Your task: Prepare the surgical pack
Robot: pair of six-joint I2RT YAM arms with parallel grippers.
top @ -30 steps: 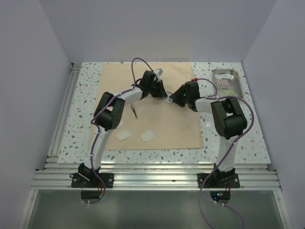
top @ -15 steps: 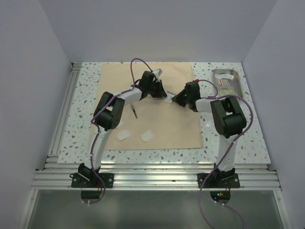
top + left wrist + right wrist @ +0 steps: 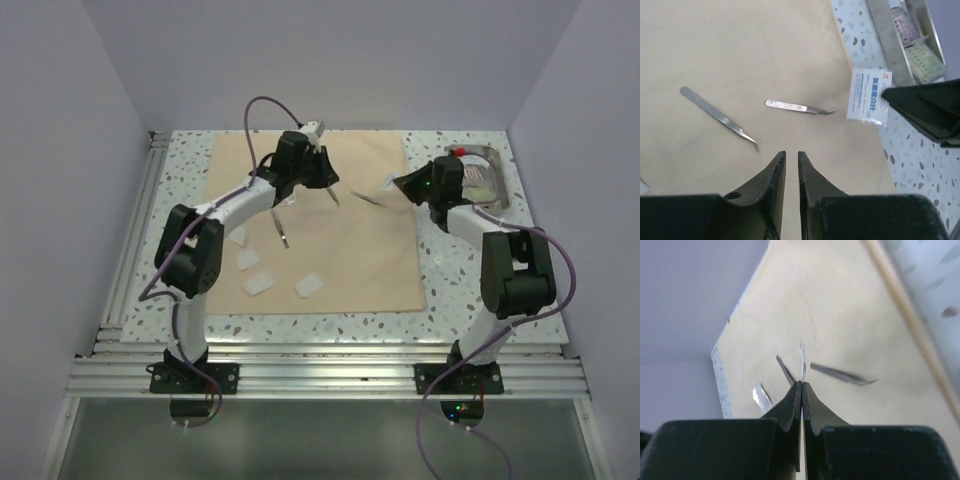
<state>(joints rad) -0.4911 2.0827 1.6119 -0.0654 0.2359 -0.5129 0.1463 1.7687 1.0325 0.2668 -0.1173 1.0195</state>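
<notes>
Surgical pack not bundled: its large tan square cloth (image 3: pixel 350 260) lies flat on the speckled table (image 3: pixel 440 285), with a strip of table showing past every edge.

Small rectangular steel tray (image 3: pixel 499 180) sits off the cloth's far right corner, apart from the cloth. A green sachet (image 3: pixel 925 60) and a printed one (image 3: pixel 905 22) lie inside it.

Right gripper (image 3: pixel 398 183) is at the cloth's right edge. Jaws are pressed together on a white printed sachet (image 3: pixel 869 96), which hangs across that edge, half over cloth and half over table.

Left gripper (image 3: pixel 791 154) is over the cloth's far middle. A narrow slit shows between the jaws and nothing is in it.

Two thin metal tweezers lie on the cloth ahead of the left gripper. One (image 3: pixel 797 106) points its bent tip at the held sachet. The other (image 3: pixel 720 117) lies further toward the cloth's left, well apart from the first.

Four small pale sachets (image 3: pixel 308 285) are scattered on the cloth's near part, from the left side to the middle.

The cloth's near right quarter is bare, and so is its far strip.
</notes>
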